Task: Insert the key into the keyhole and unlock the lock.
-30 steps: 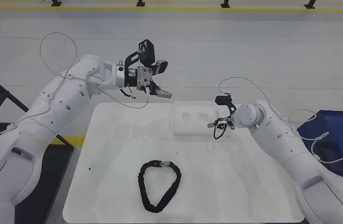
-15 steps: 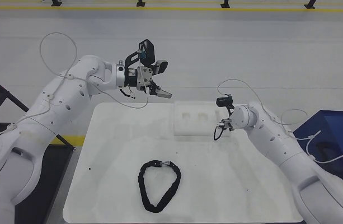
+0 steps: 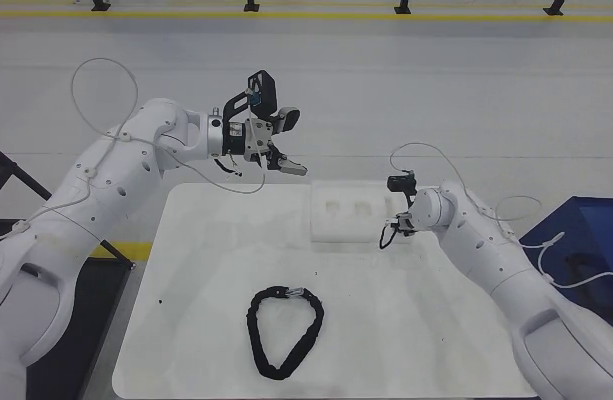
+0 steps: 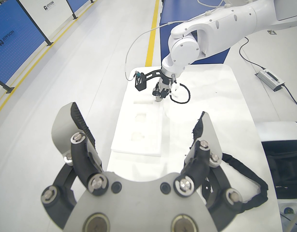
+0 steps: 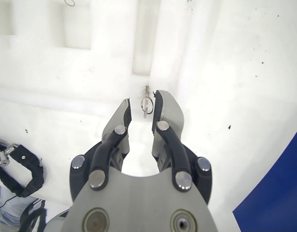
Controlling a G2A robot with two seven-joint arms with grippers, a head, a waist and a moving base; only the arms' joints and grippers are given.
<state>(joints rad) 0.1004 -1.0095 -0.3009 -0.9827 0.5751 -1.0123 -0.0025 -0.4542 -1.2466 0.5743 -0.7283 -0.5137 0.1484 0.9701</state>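
The right gripper (image 5: 143, 100) is hanging low with its jaws partly apart, the key (image 5: 146, 107) showing between them at the foam tray (image 5: 109, 73) edge (no grasp yet). The chain lock (image 3: 284, 330) is lying shut on the bench (image 3: 436, 330), well apart from this gripper, so insertion and unlocking are still waiting. The left gripper (image 4: 138, 111) is hanging aloft, jaws wide apart. Since a second ago, the right gripper has been shifting slightly toward the tray.
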